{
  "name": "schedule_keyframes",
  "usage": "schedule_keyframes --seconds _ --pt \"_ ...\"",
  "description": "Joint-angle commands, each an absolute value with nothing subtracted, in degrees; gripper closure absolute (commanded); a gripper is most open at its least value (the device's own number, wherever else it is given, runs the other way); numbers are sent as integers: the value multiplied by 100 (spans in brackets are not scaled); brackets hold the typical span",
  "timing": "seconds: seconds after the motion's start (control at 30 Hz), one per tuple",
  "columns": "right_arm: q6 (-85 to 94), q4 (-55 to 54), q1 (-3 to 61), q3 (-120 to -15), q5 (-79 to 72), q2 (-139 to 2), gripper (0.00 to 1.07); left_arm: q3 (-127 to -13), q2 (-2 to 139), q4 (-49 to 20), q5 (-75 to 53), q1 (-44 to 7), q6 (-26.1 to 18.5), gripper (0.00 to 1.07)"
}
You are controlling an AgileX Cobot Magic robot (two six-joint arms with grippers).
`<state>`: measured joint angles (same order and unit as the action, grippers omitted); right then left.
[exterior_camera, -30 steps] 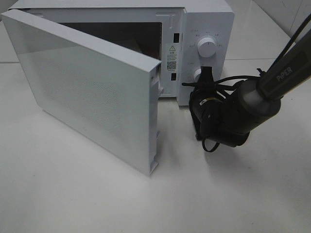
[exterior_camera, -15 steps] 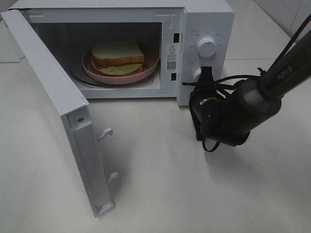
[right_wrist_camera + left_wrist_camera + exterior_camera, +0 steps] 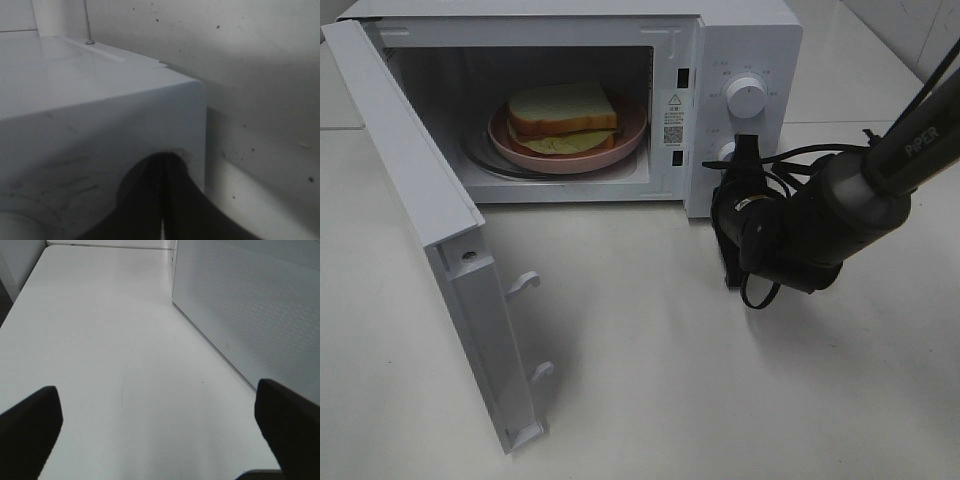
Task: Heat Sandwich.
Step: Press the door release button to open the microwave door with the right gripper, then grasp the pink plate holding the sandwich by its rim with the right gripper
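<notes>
White tabletop (image 3: 720, 400) holds boxy microwave (image 3: 745, 50) enclosing square sandwich (image 3: 563, 108).

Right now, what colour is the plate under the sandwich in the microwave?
Pink. The plate shows best in the exterior high view.

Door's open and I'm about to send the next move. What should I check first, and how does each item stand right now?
1. Microwave door wide open, cavity reachable: ok.
2. Sandwich lying flat on the pink plate inside the cavity: ok.
3. Left gripper open, nothing between its fingers: ok.
4. Right gripper shut and empty, at the lower knob: ok.
5. Right gripper touching that knob: cannot tell.
6. Left gripper lined up with the cavity: not ok, it faces the door's outer side.
</notes>
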<state>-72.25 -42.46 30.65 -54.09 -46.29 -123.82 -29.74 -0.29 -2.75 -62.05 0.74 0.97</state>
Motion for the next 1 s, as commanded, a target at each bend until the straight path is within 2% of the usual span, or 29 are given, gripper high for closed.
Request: schedule_keyframes --seconds 0.03,0.5,0.7,1.0 --pt "-7208 -3873 2876 -5409 -5397 -12147 107 -2956 -52 -304 -6125 92 109 7" --pt "-7242 -3524 2876 -4412 -3982 -11482 107 -2956 -52 -304 -6125 92 109 7" --pt "-6623 -3529 2876 -4211 -3237 -11121 107 -2956 -52 -304 -6125 92 109 7" --pt "-4578 -3529 2865 -4183 -1742 -10256 107 -2956 -52 -304 -6125 92 109 7"
